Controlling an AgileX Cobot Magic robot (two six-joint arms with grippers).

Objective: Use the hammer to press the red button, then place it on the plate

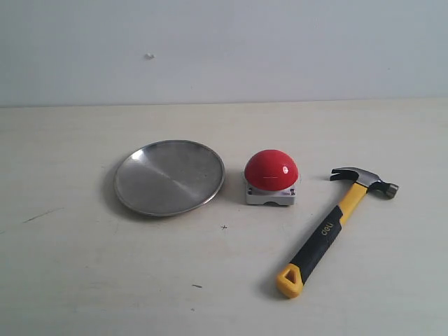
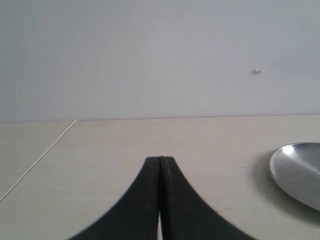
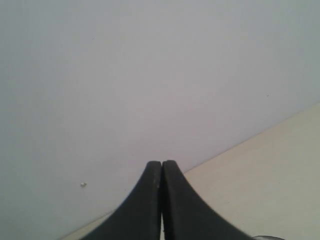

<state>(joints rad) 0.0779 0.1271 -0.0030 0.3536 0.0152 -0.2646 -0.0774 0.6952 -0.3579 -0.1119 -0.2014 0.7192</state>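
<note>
Both left tool [image 2: 160, 160] and right tool [image 3: 161, 163] pinched together, empty; pale table [image 1: 105, 280] meets grey wall [image 1: 224, 49].

Soft, even light; slight blur.

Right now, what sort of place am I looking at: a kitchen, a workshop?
Probably a lab test bench rather than either: a bare pale table against a blank wall, with only a plate, a red button and a hammer laid out like props.
</note>
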